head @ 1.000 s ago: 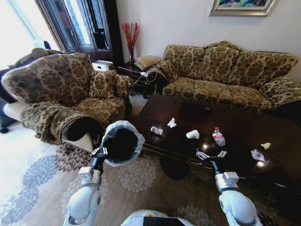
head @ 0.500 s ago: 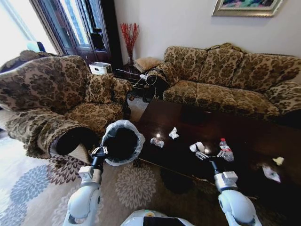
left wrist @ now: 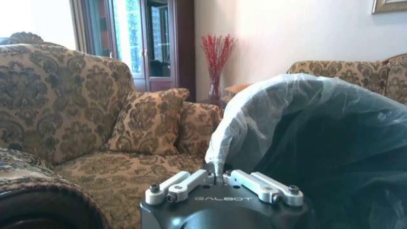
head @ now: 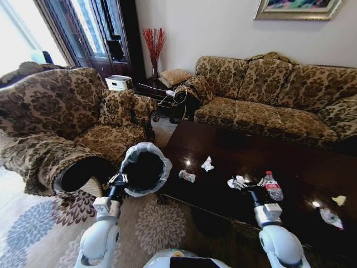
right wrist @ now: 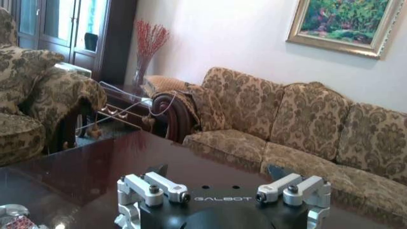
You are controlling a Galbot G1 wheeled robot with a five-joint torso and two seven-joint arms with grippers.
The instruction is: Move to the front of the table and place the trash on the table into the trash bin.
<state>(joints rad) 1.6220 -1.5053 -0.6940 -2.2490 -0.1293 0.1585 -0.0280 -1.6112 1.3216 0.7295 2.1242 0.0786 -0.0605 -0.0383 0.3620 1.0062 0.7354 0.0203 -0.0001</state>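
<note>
The dark glossy table [head: 223, 145] stands ahead on the right. Trash lies on it: crumpled white paper [head: 207, 163], a small clear wrapper [head: 187, 176], a white wad [head: 236, 182], a clear bottle with a red label [head: 272, 185], a yellowish scrap [head: 338, 200] and a wrapper [head: 331, 218]. My left gripper [head: 118, 179] is shut on the ruffled bag rim of the black trash bin [head: 145, 170], holding it beside the table's near left corner; the pinch [left wrist: 219, 168] on the bin's bag [left wrist: 305, 124] is close up. My right gripper [head: 244, 184] hangs open over the table [right wrist: 95, 167], between the white wad and the bottle.
A patterned armchair [head: 61, 111] stands to the left and a matching sofa [head: 268, 89] runs behind the table. A side table with cables [head: 167, 97] fills the corner. Patterned carpet [head: 33, 223] lies in front of the table.
The whole picture has shifted as the camera moved: the table and trash sit lower and further right, the armchair looms larger. Both arms keep their poses, with the bin still held.
</note>
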